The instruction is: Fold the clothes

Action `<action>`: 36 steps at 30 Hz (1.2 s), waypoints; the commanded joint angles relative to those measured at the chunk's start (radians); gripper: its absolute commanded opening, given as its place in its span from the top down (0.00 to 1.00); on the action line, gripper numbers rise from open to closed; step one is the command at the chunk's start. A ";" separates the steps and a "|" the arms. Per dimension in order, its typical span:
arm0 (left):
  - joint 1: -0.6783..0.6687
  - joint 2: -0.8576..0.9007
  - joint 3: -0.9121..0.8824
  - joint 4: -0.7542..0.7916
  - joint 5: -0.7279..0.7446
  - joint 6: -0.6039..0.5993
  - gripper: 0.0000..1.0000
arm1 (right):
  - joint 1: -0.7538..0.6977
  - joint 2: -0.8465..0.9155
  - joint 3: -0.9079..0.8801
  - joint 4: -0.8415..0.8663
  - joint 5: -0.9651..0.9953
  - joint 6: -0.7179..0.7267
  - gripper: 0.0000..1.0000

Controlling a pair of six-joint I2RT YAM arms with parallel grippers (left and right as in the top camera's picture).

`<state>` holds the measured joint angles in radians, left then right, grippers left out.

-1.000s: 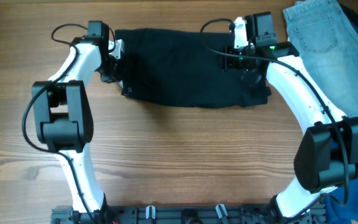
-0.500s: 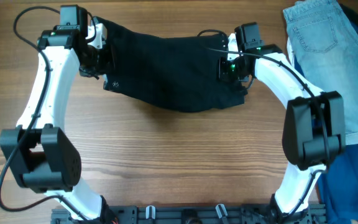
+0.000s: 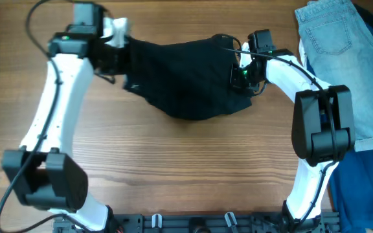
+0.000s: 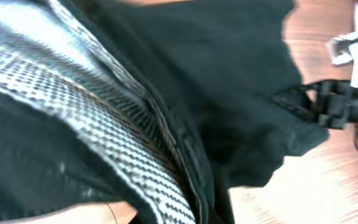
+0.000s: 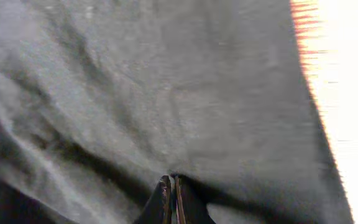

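Note:
A black garment [image 3: 186, 77] hangs stretched between my two grippers over the far middle of the wooden table, sagging in the middle. My left gripper [image 3: 116, 53] holds its left end; the left wrist view shows black cloth and a checked waistband [image 4: 92, 112], with the fingers hidden. My right gripper [image 3: 243, 70] holds the right end. In the right wrist view its fingers [image 5: 170, 193] are pinched shut on the dark cloth [image 5: 166, 93]. The right arm also shows in the left wrist view [image 4: 334, 102].
Light blue jeans [image 3: 342, 52] lie at the far right of the table [image 3: 173, 175], over darker blue cloth [image 3: 368, 188] at the right edge. A rail with clamps runs along the near edge.
Both grippers have moved with the black garment. The cloth, flat a second ago, now bunches and sags between them. The left arm swung outward, then back right.

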<state>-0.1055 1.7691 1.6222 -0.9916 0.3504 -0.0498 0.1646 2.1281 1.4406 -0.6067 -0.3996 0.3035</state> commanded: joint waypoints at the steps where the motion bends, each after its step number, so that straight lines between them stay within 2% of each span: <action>1: -0.132 0.076 -0.003 0.085 0.050 0.015 0.96 | -0.002 0.021 0.004 0.020 -0.087 0.010 0.96; 6: -0.227 0.171 -0.003 0.169 0.049 -0.003 0.96 | -0.016 -0.033 0.020 0.098 -0.225 0.011 0.96; 11: -0.264 0.230 -0.003 0.240 0.050 -0.011 0.96 | -0.121 -0.269 0.061 0.187 -0.261 0.085 0.96; 15: -0.288 0.230 -0.003 0.343 0.050 -0.015 0.96 | -0.234 -0.399 0.061 0.174 -0.261 0.091 0.96; 18: -0.314 0.230 -0.003 0.406 0.050 -0.014 0.93 | -0.267 -0.406 0.061 0.154 -0.276 0.088 0.96; 19: -0.328 0.230 -0.003 0.433 0.050 -0.014 0.76 | -0.270 -0.406 0.060 0.145 -0.275 0.081 0.96; 20: -0.341 0.230 -0.003 0.459 0.050 -0.014 0.32 | -0.271 -0.406 0.057 0.142 -0.274 0.063 0.96; 21: -0.353 0.230 -0.003 0.478 0.050 -0.014 0.00 | -0.270 -0.406 0.057 0.140 -0.273 0.062 0.96; 27: -0.388 0.230 -0.003 0.536 0.049 -0.014 0.00 | -0.270 -0.404 0.057 0.129 -0.249 0.037 0.96; 33: -0.376 0.233 -0.003 0.459 0.050 -0.014 0.00 | -0.269 -0.383 0.056 0.060 -0.159 -0.019 0.95; 36: -0.411 0.259 -0.003 0.442 0.050 -0.003 0.00 | -0.269 -0.360 0.056 0.036 -0.110 -0.043 0.95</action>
<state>-0.4862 1.9995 1.6203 -0.5388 0.3878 -0.0654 -0.1074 1.7290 1.5021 -0.5598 -0.5808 0.3119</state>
